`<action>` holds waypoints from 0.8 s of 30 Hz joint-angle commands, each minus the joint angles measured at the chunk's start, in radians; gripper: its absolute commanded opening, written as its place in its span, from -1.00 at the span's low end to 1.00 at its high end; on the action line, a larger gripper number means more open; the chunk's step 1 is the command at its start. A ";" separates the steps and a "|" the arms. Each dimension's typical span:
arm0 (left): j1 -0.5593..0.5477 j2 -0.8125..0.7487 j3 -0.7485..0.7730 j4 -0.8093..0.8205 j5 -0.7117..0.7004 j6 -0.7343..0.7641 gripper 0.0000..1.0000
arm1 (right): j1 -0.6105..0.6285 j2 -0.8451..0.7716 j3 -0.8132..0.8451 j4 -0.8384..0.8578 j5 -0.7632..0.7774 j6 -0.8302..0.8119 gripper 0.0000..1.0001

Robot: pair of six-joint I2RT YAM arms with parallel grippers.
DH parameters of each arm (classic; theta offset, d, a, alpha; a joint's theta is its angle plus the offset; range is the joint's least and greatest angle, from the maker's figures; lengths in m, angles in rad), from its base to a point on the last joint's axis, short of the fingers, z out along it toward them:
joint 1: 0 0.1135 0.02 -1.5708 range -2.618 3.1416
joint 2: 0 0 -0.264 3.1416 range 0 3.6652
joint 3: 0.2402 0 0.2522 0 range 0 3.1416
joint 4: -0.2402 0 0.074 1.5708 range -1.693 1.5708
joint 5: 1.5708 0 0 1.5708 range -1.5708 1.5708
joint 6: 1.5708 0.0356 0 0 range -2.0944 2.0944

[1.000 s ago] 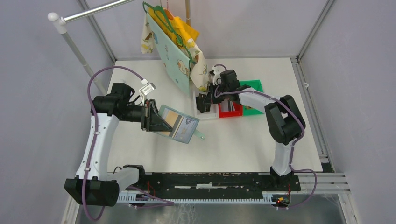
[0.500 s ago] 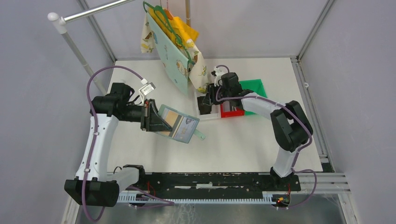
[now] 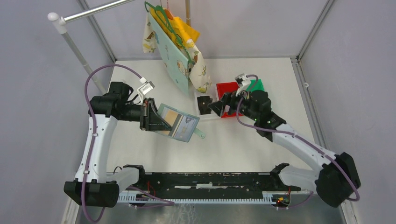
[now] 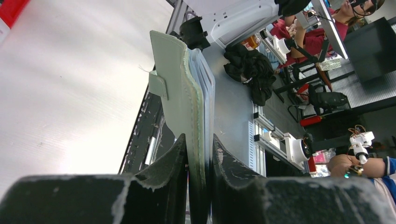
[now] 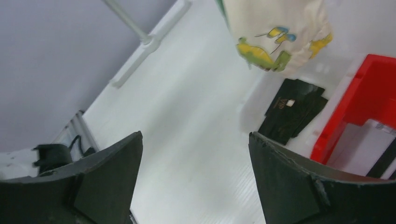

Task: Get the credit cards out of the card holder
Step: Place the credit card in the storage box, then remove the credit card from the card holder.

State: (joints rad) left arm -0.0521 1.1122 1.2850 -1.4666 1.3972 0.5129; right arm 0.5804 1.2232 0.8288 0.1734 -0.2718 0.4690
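**Left claw holds the opened card holder; right claw spread wide by the bins**

The left claw (image 3: 153,117) is clenched on the small grey-green folding card holder (image 3: 179,123) and holds it out in the air over the left-centre of the white tabletop (image 3: 243,140). In the left wrist view the holder (image 4: 184,93) stands edge-on. Its lower edge is pinched tight between the two black fingers (image 4: 166,175), and its snap tab sticks out on the left side.

From above, the holder lies opened toward the camera. A tan-gold credit card (image 3: 173,118) shows on the inner half nearer the claw. The outer half is shiny pale blue-silver, and the narrow snap tab juts from its far corner. A second, printed card sits in that outer half.

The right claw (image 3: 215,106) is released, with nothing between its fingers. In the right wrist view its two dark fingers (image 5: 109,170) stand wide apart. It hovers just beside a few black rectangular cards with pale lettering (image 5: 292,109), which lie in a shallow white tray (image 3: 209,115). A red plastic bin (image 3: 227,89) touches the tray's right side, and a green plastic bin (image 3: 257,85) lies behind the arm. Printed fabric bags on a green hanger (image 3: 175,46) hang above the tray's far end.
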 commanded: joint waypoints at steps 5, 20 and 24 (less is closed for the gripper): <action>-0.001 0.035 0.127 0.008 0.102 0.016 -0.65 | 0.063 -0.262 -0.442 0.764 -0.186 0.525 0.96; 0.018 0.079 0.182 0.002 0.103 0.008 -0.62 | 0.437 -0.036 -0.443 1.250 0.081 0.549 0.96; 0.021 0.069 0.196 0.002 0.109 -0.003 -0.62 | 0.466 0.050 -0.373 1.250 0.105 0.557 0.96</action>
State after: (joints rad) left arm -0.0395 1.2015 1.4269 -1.4681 1.4357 0.5137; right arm 1.0203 1.2209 0.3683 1.2911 -0.2161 1.0035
